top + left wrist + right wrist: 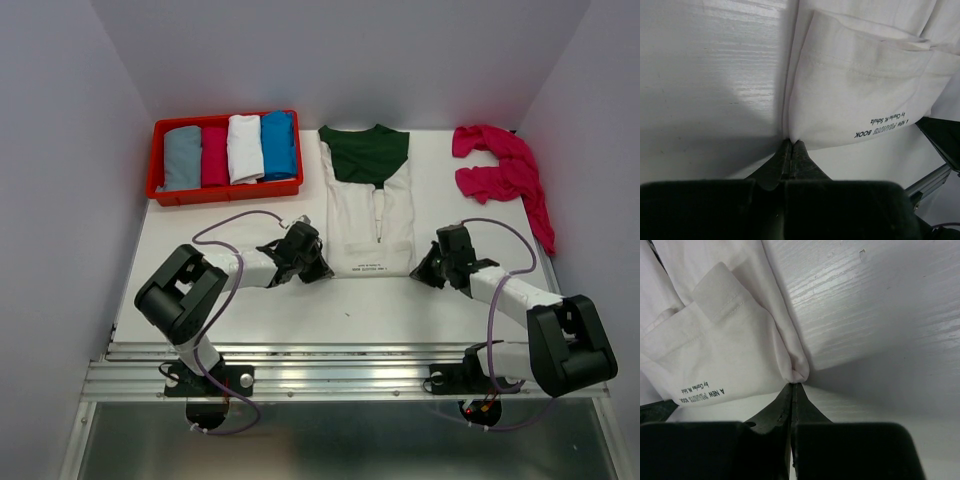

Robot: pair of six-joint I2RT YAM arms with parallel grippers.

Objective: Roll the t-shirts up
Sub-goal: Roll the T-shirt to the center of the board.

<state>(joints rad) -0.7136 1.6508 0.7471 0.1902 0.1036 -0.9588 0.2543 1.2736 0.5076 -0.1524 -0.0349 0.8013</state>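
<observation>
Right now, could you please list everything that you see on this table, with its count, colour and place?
table: one, white, under everything.
tray: one, red, far left corner.
rolled shirts: four, grey, dark pink, white and blue from left to right, side by side in the tray.
white t-shirt: one, white with a dark green top, folded narrow, flat in the middle.
pink t-shirts: count unclear, magenta, crumpled heap at the far right.
arms: two, black and white, bolted at the near edge.
left gripper: one, black, shut at the white t-shirt's near left corner.
right gripper: one, black, shut at its near right corner.
</observation>
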